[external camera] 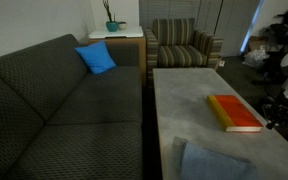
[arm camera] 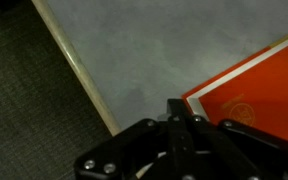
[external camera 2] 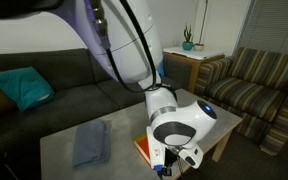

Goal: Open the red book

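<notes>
The red book [external camera: 234,113] lies flat and closed on the grey coffee table [external camera: 184,100], with a yellow strip along its left long edge. In the wrist view its orange-red cover [arm camera: 256,88] fills the right side. My gripper [arm camera: 181,108] is shut with nothing between the fingers. Its tips sit low over the table, right beside the book's near corner. In an exterior view the arm's white wrist hides most of the book [external camera 2: 142,148], and the gripper [external camera 2: 174,156] hangs at the table's edge.
A folded grey-blue cloth [external camera: 214,162] lies on the same table [external camera 2: 64,150]. A dark sofa [external camera: 54,110] with a blue pillow [external camera: 96,58] runs along one side, and a striped armchair [external camera: 184,45] stands beyond. The table's wooden edge [arm camera: 79,70] borders dark carpet.
</notes>
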